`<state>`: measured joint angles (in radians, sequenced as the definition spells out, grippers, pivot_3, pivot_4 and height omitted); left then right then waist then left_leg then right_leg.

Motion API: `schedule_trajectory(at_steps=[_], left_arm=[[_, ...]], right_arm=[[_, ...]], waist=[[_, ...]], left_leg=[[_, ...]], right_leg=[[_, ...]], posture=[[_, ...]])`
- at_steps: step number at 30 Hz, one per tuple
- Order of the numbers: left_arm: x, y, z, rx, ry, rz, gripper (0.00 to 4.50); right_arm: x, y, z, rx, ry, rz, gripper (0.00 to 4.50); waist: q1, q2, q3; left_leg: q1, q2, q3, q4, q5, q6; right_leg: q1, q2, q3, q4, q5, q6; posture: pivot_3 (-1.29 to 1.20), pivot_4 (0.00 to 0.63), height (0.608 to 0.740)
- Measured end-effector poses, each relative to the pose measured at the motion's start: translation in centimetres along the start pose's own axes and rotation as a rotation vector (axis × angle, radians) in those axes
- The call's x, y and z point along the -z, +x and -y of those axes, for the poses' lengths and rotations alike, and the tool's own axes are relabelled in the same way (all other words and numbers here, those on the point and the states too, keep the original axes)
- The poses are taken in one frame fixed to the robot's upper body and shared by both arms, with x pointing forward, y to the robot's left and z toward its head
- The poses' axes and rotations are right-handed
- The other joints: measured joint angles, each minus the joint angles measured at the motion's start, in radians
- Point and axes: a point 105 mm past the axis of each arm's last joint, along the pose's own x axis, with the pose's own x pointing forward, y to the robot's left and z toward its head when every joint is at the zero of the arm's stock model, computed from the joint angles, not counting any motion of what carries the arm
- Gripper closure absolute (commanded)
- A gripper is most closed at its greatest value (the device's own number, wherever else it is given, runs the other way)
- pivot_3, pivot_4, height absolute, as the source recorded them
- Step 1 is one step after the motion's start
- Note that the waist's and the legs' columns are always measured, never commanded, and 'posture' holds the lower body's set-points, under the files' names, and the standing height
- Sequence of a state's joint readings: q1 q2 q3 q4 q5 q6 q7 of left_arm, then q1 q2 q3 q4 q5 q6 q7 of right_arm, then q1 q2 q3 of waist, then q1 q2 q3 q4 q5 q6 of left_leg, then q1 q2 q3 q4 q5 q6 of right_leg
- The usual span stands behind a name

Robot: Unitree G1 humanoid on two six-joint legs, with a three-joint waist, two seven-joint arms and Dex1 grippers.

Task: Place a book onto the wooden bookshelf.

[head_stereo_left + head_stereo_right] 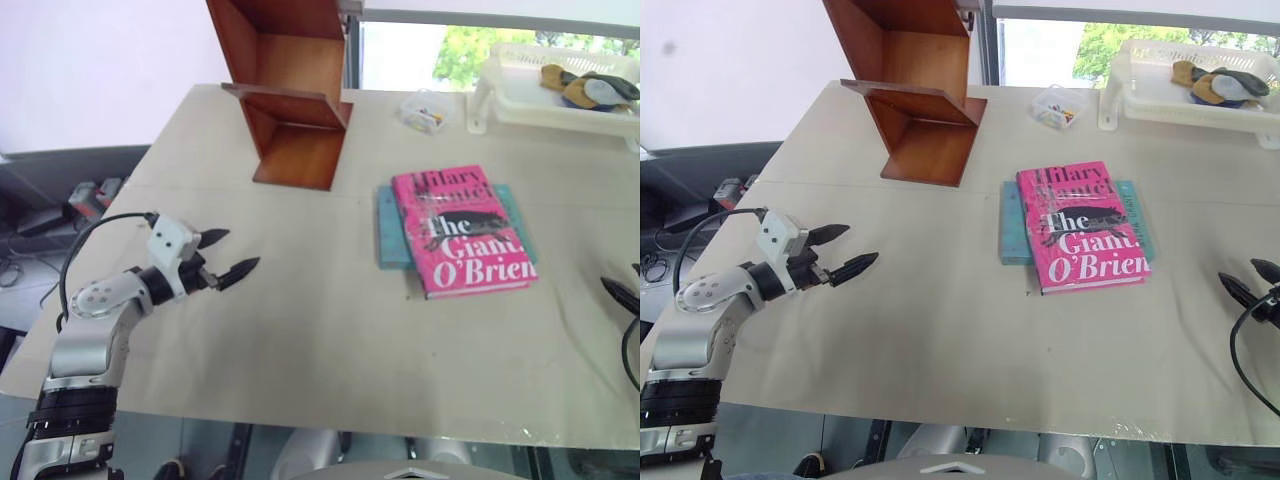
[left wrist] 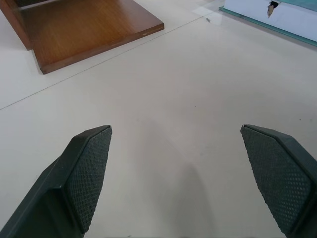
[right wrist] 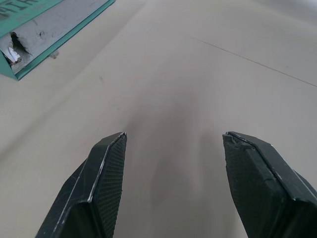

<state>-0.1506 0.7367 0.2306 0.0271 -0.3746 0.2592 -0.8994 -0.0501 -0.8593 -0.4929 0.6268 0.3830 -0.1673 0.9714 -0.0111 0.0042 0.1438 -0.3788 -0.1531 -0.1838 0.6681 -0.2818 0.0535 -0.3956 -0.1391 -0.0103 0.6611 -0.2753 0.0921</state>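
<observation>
Two grippers spread empty | book (image 1: 463,232) flat atop teal book (image 1: 389,240), mid-table, long axis toward bookshelf (image 1: 292,95) | right gripper (image 1: 1248,281) nearer, book to its left; left gripper (image 1: 228,255) farther

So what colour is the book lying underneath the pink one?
Teal-blue. The thinner book shows around the edges of the pink book, best in the right eye view.

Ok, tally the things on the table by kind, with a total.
Books: 2, pink book on teal book
Bookshelf: 1
White tray: 1
Small clear box: 1
Total: 5
</observation>
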Motion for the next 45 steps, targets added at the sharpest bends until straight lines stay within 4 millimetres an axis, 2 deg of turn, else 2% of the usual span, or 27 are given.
schedule_trajectory(at_steps=[28, 31, 33, 38, 42, 45], left_arm=[[0.1, -0.1, -0.6, -0.039, 0.044, 0.0, 0.03], [-0.4, 0.1, -0.6, -0.034, 0.046, 0.017, 0.03], [-1.0, 0.4, -0.2, 0.012, 0.062, 0.031, 0.03], [-4.0, 1.0, 2.6, 0.202, 0.065, 0.109, 0.03], [-8.4, -0.8, 4.5, 0.356, 0.07, 0.234, 0.03], [-9.0, -2.4, 5.3, 0.436, 0.073, 0.212, 0.03]], right_arm=[[-0.7, 1.2, 0.2, 0.025, -0.07, 0.001, 1.35], [-1.3, 3.0, -0.1, 0.052, -0.085, 0.016, 1.35], [-2.0, 5.3, -0.5, 0.11, -0.084, 0.04, 1.35], [-2.9, 9.0, -2.3, 0.092, -0.091, 0.053, 1.35], [-3.8, 11.0, -3.1, 0.049, -0.086, 0.059, 1.35], [-4.2, 11.8, -3.7, 0.01, -0.075, 0.069, 1.35]], waist=[[0.0, 0.0, 0.0], [-0.004, 0.0, 0.0], [-0.006, 0.0, 0.0], [-0.002, 0.0, 0.0], [-0.007, 0.0, 0.0], [-0.013, 0.0, 0.0]], left_leg=[[0.0, 0.0, 0.0, 0.0, 0.0, 0.0], [0.001, 0.0, 0.001, 0.0, 0.0, 0.0], [0.001, 0.001, 0.002, 0.0, 0.0, 0.0], [-0.001, 0.0, 0.001, 0.0, 0.0, 0.0], [-0.002, 0.0, 0.001, -0.001, 0.0, 0.0], [0.0, 0.001, 0.002, -0.001, 0.0, 0.0]], right_leg=[[0.0, 0.0, 0.0, 0.0, 0.0, 0.0], [0.0, 0.0, 0.001, 0.001, 0.0, 0.0], [0.0, 0.001, 0.002, 0.002, 0.0, -0.001], [-0.001, 0.001, 0.001, 0.0, 0.0, -0.001], [-0.003, 0.001, 0.002, 0.0, 0.0, -0.001], [-0.003, 0.002, 0.003, 0.0, 0.0, -0.001]], posture=[[0.0, 0.15, 0.74], [0.0, 0.15, 0.74], [0.0, 0.15, 0.74], [0.0, 0.15, 0.74], [0.0, 0.15, 0.74], [0.0, 0.15, 0.74]])
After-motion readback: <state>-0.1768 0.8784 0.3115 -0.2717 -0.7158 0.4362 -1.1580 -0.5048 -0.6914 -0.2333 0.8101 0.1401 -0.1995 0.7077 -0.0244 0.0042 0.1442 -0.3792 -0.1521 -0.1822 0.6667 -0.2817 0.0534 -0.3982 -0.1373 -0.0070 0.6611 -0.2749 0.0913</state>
